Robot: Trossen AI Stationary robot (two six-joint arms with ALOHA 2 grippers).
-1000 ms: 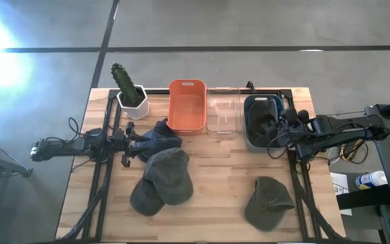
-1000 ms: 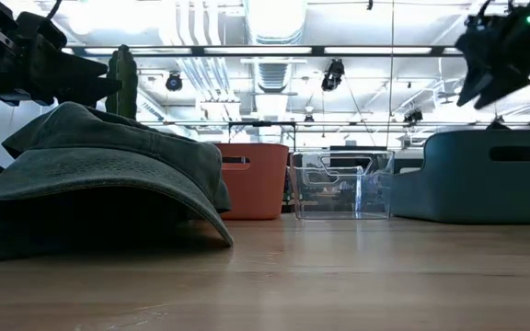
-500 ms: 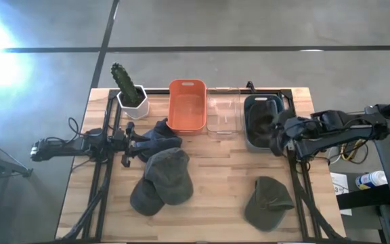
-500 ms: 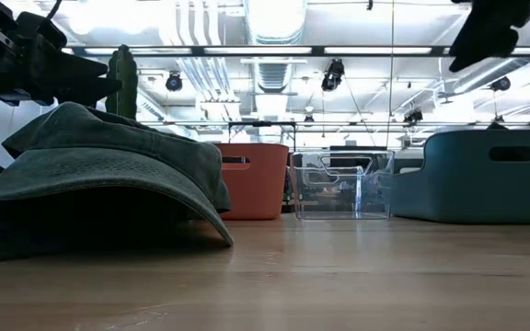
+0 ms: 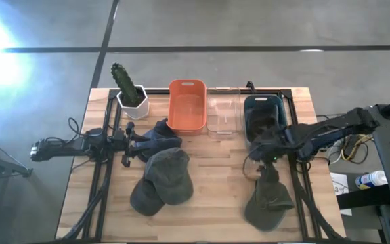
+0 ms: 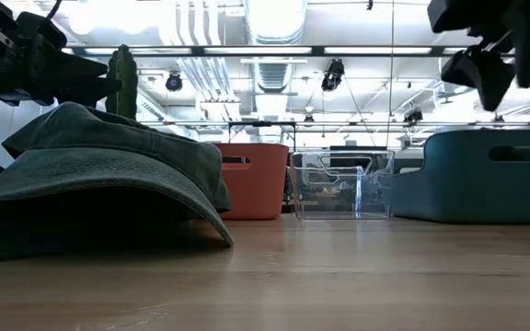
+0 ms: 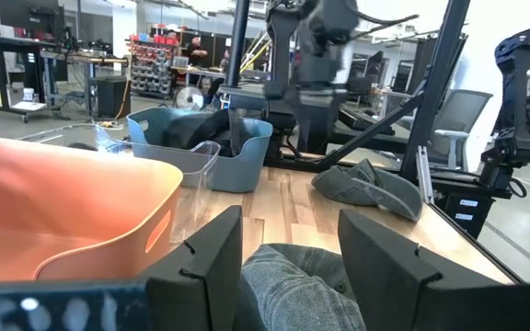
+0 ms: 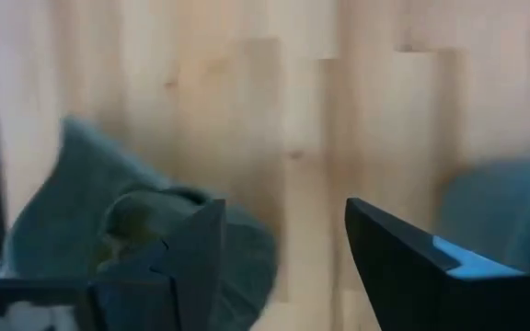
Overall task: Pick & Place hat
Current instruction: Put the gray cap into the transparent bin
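Observation:
Three hats lie on the wooden table, each resting on its brim and crown. One is a green hat (image 5: 269, 200) near the right front, another a green hat (image 5: 164, 179) at mid-left, and the third a dark blue hat (image 5: 158, 133) behind that. A fourth, dark hat (image 5: 263, 120) lies inside the blue bin (image 5: 249, 139). My right gripper (image 5: 259, 157) hangs open in the air between the blue bin and the right green hat (image 8: 136, 230). My left gripper (image 5: 128, 142) waits open beside the dark blue hat (image 7: 293, 285), which shows between its fingers.
An orange bin (image 5: 186, 105), a clear bin (image 5: 223, 112) and the blue bin stand in a row along the far edge. A potted cactus (image 5: 128, 91) stands at the far left. Bare wood (image 5: 215, 183) lies between the two green hats.
My right gripper has swung from above the blue bin toward the table's near edge and a little left, and now stands over the gap before the right green hat. It has stayed open. The hats and my left arm have kept still.

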